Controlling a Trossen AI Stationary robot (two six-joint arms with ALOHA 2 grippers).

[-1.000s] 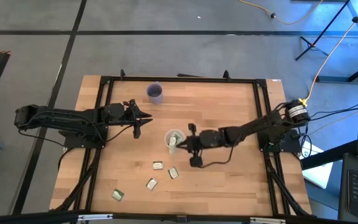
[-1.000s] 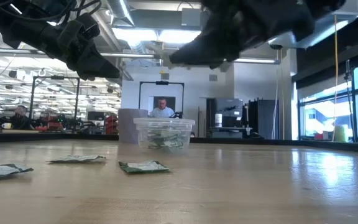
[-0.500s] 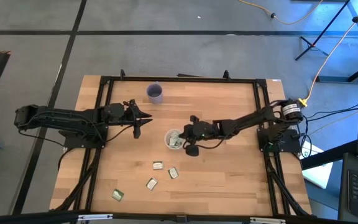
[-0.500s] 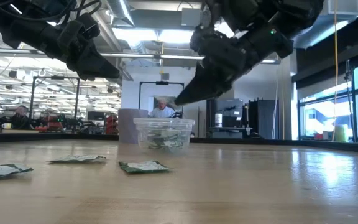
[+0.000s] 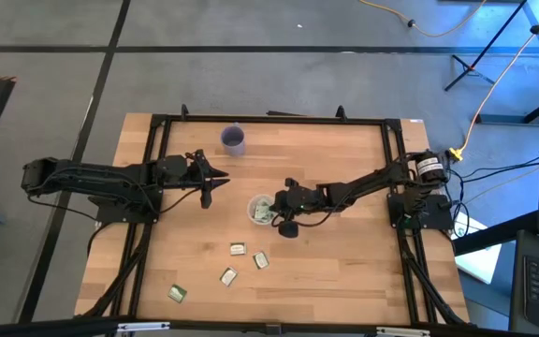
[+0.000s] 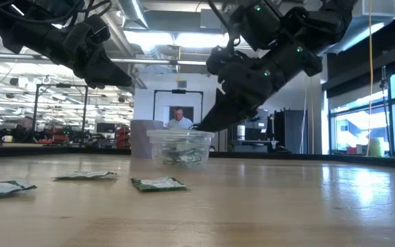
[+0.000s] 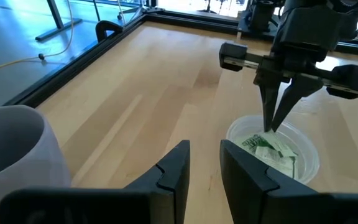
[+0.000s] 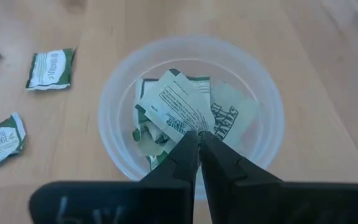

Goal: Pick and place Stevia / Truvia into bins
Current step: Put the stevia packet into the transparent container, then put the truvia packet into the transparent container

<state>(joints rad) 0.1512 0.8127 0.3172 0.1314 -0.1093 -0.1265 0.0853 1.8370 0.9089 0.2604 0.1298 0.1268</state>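
The clear plastic cup stands mid-table with several green and white Stevia sachets inside. Several more sachets lie flat on the table nearer the near edge. My right gripper is just above the cup's opening, pointing down into it, shut on one sachet. My left gripper hovers left of the cup, fingers slightly apart, holding nothing. My right gripper pinches one sachet by the edge of its white printed side, between the two fingertips, coming from above and slanting down from the table's right. The sachet lies tilted inside the cup's opening, on top of the other sachets.
A purple cup stands near the far edge, left of centre. Loose sachets lie on the bare wood between the clear cup and the near edge. A black frame runs around the table. A person shows far behind.
My right gripper has moved a little toward the far edge, onto the clear cup, and has come down until its tips reach the cup's opening. The left arm has kept still.
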